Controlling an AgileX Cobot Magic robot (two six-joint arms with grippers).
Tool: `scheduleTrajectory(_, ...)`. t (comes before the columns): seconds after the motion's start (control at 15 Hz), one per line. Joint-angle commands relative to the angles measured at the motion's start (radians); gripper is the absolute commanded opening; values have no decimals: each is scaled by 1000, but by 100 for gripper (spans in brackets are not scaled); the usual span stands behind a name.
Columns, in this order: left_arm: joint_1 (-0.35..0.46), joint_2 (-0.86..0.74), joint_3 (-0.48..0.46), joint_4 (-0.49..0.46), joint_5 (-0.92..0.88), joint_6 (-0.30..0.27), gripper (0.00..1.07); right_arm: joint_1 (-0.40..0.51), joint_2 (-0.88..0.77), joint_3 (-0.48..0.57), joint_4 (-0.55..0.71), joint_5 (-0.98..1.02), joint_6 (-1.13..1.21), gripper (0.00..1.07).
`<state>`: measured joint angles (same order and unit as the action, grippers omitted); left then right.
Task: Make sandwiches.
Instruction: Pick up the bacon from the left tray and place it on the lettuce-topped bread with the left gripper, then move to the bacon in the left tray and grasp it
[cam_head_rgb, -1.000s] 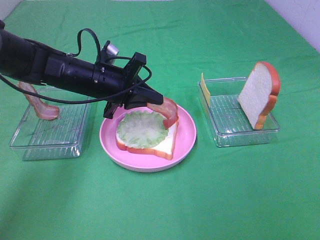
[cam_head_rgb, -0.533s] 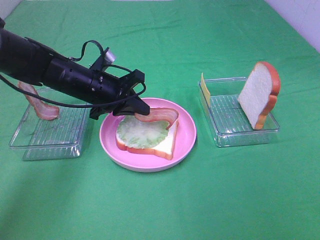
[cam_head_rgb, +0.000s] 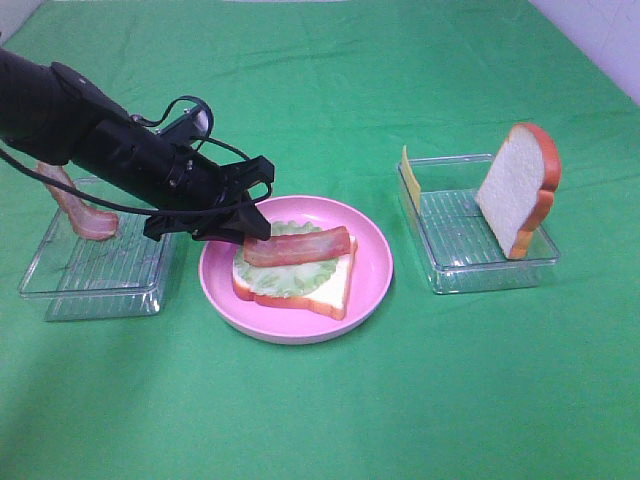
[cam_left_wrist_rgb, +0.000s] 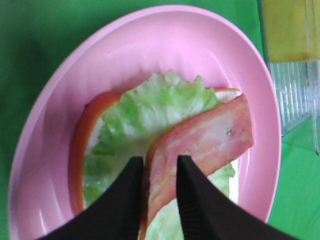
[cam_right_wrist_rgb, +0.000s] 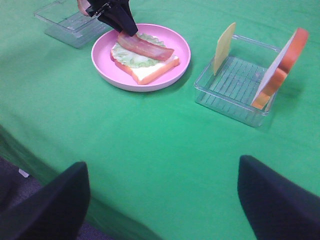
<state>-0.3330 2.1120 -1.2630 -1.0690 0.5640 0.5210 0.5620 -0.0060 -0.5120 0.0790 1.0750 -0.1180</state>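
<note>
1. We see the bacon strip (cam_head_rgb: 298, 246) lying flat on the lettuce leaf (cam_head_rgb: 290, 278). The lettuce is on a bread slice (cam_head_rgb: 330, 292), in the pink plate (cam_head_rgb: 372, 262).
2. From up high, the strip's long way runs from 9 o'clock to 3 o'clock.
3. The left tool (cam_left_wrist_rgb: 160, 160) is at the 9 o'clock end, with one finger on each side of the strip. They do not pinch it but sit loose.
4. We think the tool should open and pull back toward 9 o'clock, in line with the strip, so it does not drag the strip sideways.
5. The other bacon strip (cam_head_rgb: 80, 210) is in the clear tray (cam_head_rgb: 100, 275) at 9 o'clock from the plate, nearer the left arm.
6. The cheese slice (cam_head_rgb: 409, 180) and second bread slice (cam_head_rgb: 515, 190) stand at 3 o'clock, nearer the right tool (cam_right_wrist_rgb: 162, 200). That tool is wide open and holds nothing.
</note>
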Motion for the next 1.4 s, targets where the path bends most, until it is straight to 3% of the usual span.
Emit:
scheduleTrajectory(0.07, -1, -10, -2, 6, 1, -10, 37, -2, -13, 6, -6, -11, -5, 76)
scheduleTrajectory(0.2, -1, -11, -2, 6, 1, -10, 42, -2, -13, 6, -6, -11, -5, 76)
scheduleTrajectory(0.33, -1, -26, -2, 13, 1, -10, 55, -2, -13, 6, -6, -11, -5, 76)
scheduleTrajectory(0.47, -1, -93, -2, 68, -7, -10, 77, -2, -13, 6, -6, -11, -5, 76)
scheduleTrajectory(0.6, -1, -123, -2, 99, -11, -11, 81, -2, -13, 6, -6, -11, -5, 76)
scheduleTrajectory(0.67, -1, -176, -2, 169, -17, -35, 81, -2, -13, 6, -6, -11, -5, 76)
scheduleTrajectory(0.73, 1, -210, -2, 222, -26, -89, 81, -2, -13, 6, -6, -11, -5, 76)
scheduleTrajectory(0.87, 18, -304, -15, 408, -21, -248, 81, -2, -13, 6, -6, -11, -5, 76)
scheduleTrajectory(0.93, 27, -334, -56, 544, 40, -361, 81, -2, -13, 6, -6, -11, -5, 76)
scheduleTrajectory(1.0, 27, -334, -56, 544, 40, -361, 81, -2, -13, 6, -6, -11, -5, 76)
scheduleTrajectory(1.13, 52, -340, -161, 731, 209, -538, 81, -2, -13, 6, -6, -11, -5, 76)
scheduleTrajectory(1.27, 66, -339, -256, 912, 354, -650, 80, -2, -13, 6, -6, -11, -5, 76)
scheduleTrajectory(1.4, 111, -333, -329, 1003, 463, -711, 77, -2, -13, 6, -6, -11, -5, 76)
